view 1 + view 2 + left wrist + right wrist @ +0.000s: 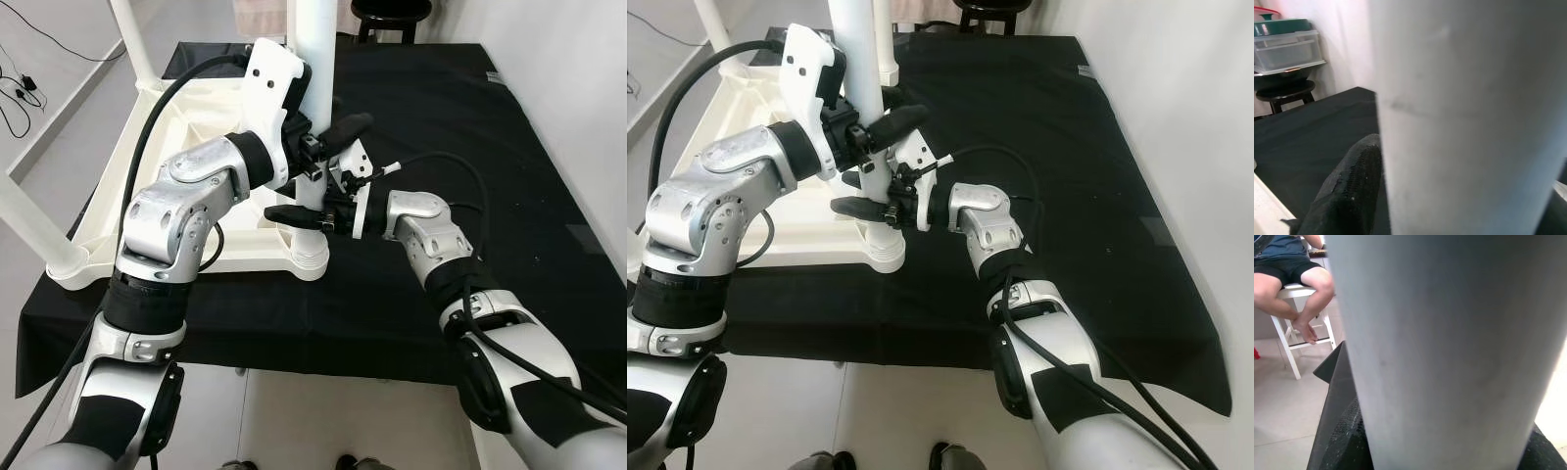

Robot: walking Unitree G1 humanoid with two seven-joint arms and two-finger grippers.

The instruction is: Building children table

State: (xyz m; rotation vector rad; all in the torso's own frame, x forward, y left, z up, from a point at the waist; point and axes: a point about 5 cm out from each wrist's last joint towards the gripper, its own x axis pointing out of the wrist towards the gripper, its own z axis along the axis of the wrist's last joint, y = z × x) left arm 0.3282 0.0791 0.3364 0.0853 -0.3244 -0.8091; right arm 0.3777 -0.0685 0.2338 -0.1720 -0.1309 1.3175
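The white table leg (315, 59) is seen standing upright in the near corner socket of the upturned white tabletop (196, 147), which is laid on the black-draped counter (470, 147). Three more legs are glimpsed at the other corners. The leg is gripped from both sides: the left gripper (328, 137) is clamped across it higher up, jaws pinching the tube, while the right gripper (309, 211) is closed around it just above the socket (312, 257).

A smooth, rigid tube is judged here, light for its length but slippery under rubber pads, so a firm squeeze is called for. The low hold near the socket is judged best for turning or pressing it home; the high hold steadies any tilt.

Beyond the counter, a dark stool (392, 12) is noted, and a seated person's legs (1298, 289) are caught in the right wrist view.
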